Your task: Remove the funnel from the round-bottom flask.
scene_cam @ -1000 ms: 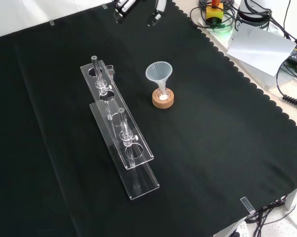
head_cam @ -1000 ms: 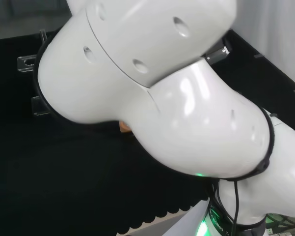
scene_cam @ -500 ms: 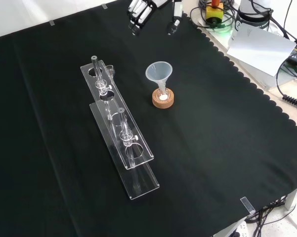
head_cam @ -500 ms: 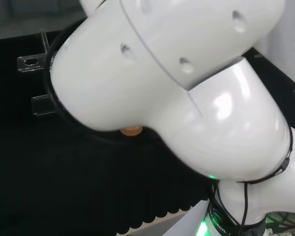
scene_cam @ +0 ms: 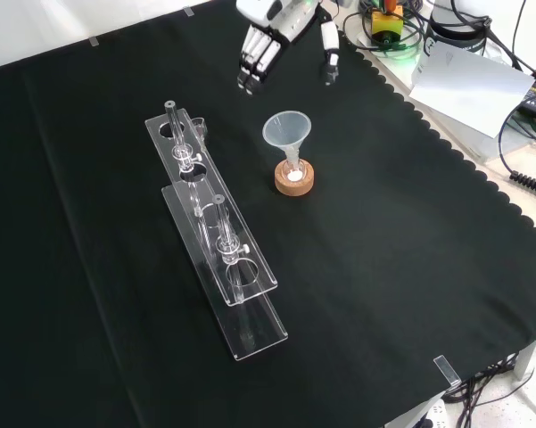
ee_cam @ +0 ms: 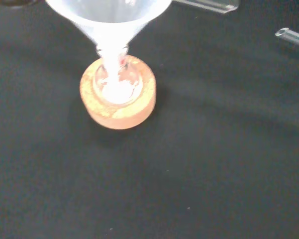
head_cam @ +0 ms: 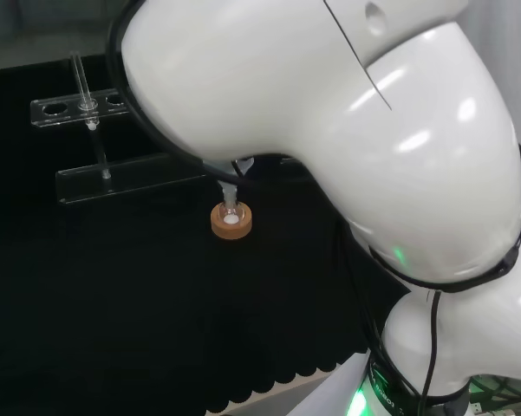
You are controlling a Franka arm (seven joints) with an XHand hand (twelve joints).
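Funnel, translucent white plastic, cone-shaped (scene_cam: 287, 131), sat upright with its stem down in the neck of a small clear glass round-bottom flask (ee_cam: 117, 85), which rested in a tan cork ring stand (scene_cam: 295, 178). This stack stood near the middle of the black-cloth tabletop (scene_cam: 401, 259), somewhat toward its far edge in the front view.

Black and white robot hand (scene_cam: 281, 27) hung over the far edge, apart from the funnel, holding nothing. Fingers (scene_cam: 252, 64) straight and relaxed, pointing down; thumb (scene_cam: 329, 55) set apart from them.

Step in hand, by my reading: the approach. Grasp not yet made. The next move would call for bringing the hand down around the funnel's cone, closing on it, then lifting straight up so the stem clears the neck without tipping the flask off its ring.

Nearby: clear acrylic two-tier rack (scene_cam: 223, 259) holding upright glass tubes (scene_cam: 175, 134), just toward the front view's left of the funnel. It looked close enough to catch the fingers on that side. Nothing lay between hand and funnel.
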